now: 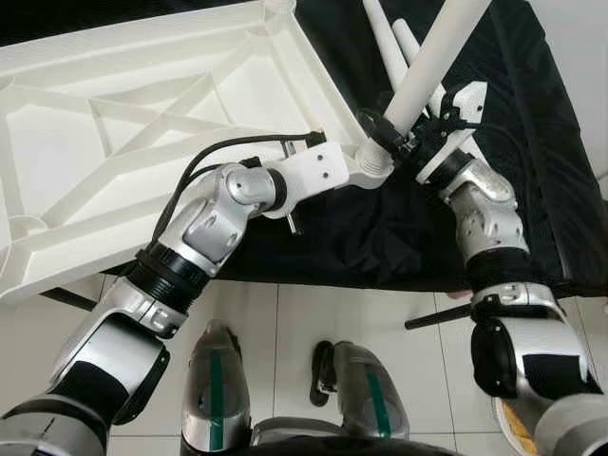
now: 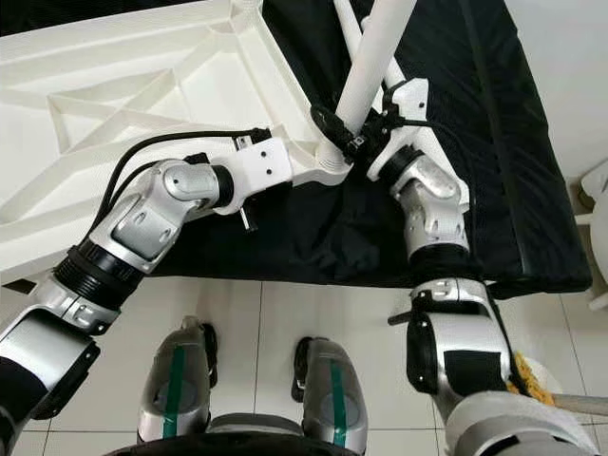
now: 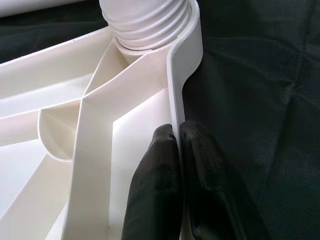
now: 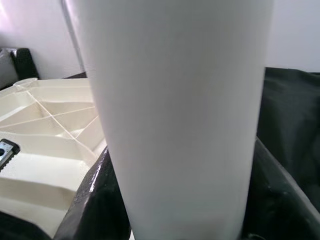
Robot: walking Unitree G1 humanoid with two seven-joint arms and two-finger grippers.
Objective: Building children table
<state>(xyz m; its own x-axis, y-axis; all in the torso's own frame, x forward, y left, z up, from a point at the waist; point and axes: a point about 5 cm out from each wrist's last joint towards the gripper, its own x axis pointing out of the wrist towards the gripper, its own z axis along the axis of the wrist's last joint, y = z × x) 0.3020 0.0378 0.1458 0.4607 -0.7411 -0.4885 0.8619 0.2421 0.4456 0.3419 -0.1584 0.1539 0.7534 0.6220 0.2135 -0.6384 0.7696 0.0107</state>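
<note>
Left eye view: white tabletop (image 1: 142,123) lies upside down, ribbed underside up, partly on a black cloth (image 1: 456,142) and partly hanging out over the tiled floor (image 1: 285,323). Near corner has a threaded socket (image 1: 373,163), and a white table leg (image 1: 432,57) stands in it, tilted away from the robot.

Left gripper (image 3: 178,145) is closed on the tabletop's rim (image 3: 182,60) just beside that socket — 1 black finger (image 3: 150,190) inside the rim, the other outside. My read: it pins the top so the corner can't turn or slide while the leg goes in.

Right gripper (image 1: 397,135) is clamped round the leg low down, just above the socket. Right wrist view shows the leg between the 2 black fingers. Holding low looks deliberate — better control of the angle at the thread.

2 more legs (image 1: 394,47) lie on the cloth behind, not yet fitted.

Judgement: step in hand is screwing leg 1 into the corner socket. Cannot tell how far the thread has caught. The tilt is the risk; if the leg is not square to the socket it may cross-thread. Next move wants the leg brought upright, then turned, with the left grip holding firm.
</note>
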